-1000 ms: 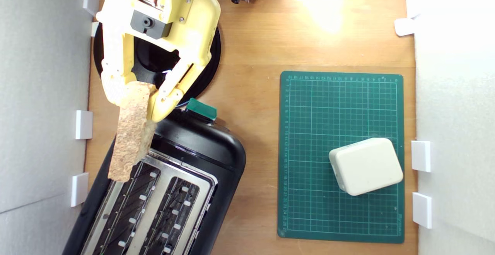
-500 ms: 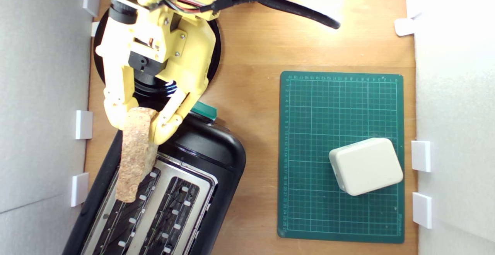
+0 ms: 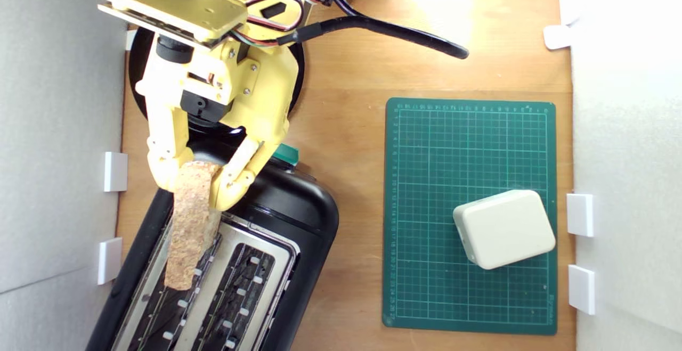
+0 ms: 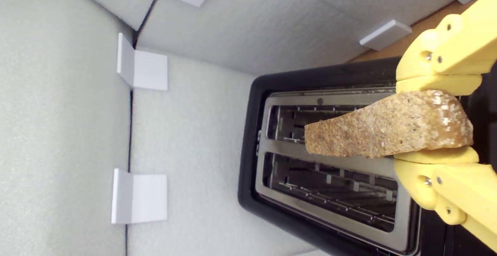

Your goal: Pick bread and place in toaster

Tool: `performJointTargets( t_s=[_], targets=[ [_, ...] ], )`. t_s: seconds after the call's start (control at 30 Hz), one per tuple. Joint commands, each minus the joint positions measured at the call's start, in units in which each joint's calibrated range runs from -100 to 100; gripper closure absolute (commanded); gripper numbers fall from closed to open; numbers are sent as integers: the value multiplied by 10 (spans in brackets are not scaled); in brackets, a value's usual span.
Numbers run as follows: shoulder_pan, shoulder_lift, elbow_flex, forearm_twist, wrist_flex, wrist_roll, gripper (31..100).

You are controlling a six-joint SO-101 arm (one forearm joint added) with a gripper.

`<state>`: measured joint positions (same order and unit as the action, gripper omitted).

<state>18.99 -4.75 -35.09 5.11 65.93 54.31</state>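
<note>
Exterior view: toaster (image 3: 298,218) cropped at frame bottom, teal lever knob (image 3: 286,153) half hidden behind gripper (image 3: 198,180), black plate (image 3: 295,82) mostly masked by arm. Wrist view: gripper (image 4: 437,122) clamped on bread (image 4: 384,129) crust end, slice edge-on above slots, contact with toaster (image 4: 252,151) unclear. Exterior only: bread (image 3: 189,228) over slot nearer exterior view's left; white box (image 3: 503,228) on green mat (image 3: 426,180).

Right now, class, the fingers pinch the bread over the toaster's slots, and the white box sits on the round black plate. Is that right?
Not quite. The exterior view shows the white box resting on the green cutting mat, not on the round black plate, which lies under the arm. The rest holds: the fingers pinch the bread over the toaster slots.
</note>
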Motion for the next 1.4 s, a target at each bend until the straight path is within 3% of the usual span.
performJointTargets(
  t_s=[0.0,0.43,0.77,1.37],
  targets=[
    [-1,-5,-42,-2,-6,2,740],
    [3,23,-61,3,-6,2,740],
    [32,23,-60,1,-6,2,740],
    [27,100,-61,-3,-34,-1,740]
  ],
)
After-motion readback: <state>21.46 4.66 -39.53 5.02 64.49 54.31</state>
